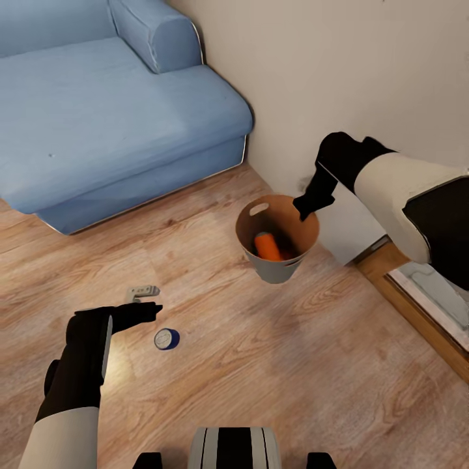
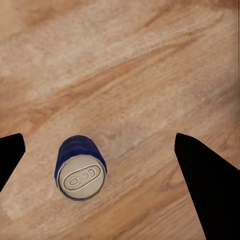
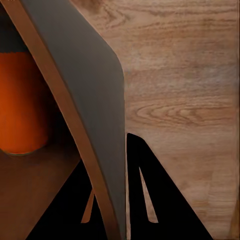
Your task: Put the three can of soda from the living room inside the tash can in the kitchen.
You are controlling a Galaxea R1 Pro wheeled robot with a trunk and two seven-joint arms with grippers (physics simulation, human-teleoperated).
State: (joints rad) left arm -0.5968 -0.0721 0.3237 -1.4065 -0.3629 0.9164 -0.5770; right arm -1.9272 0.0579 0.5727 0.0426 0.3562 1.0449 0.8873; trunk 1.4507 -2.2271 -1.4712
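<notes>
- The left hand (image 1: 140, 312) hovers over the wooden floor (image 1: 273, 365), its fingers (image 2: 207, 185) spread apart.
- The blue soda can (image 1: 167, 339) stands upright on the floor just beside that hand, between the fingers in the left wrist view.
- A small grey bracket-like object (image 1: 142, 292), hard to identify, lies beyond.
- The right hand (image 1: 311, 203) is clamped on the trash can (image 1: 277, 268) rim, holding it off the floor, apparently.
- An orange soda can (image 1: 267, 246) lies inside.
- The blue sofa (image 1: 111, 111) stands farthest.
</notes>
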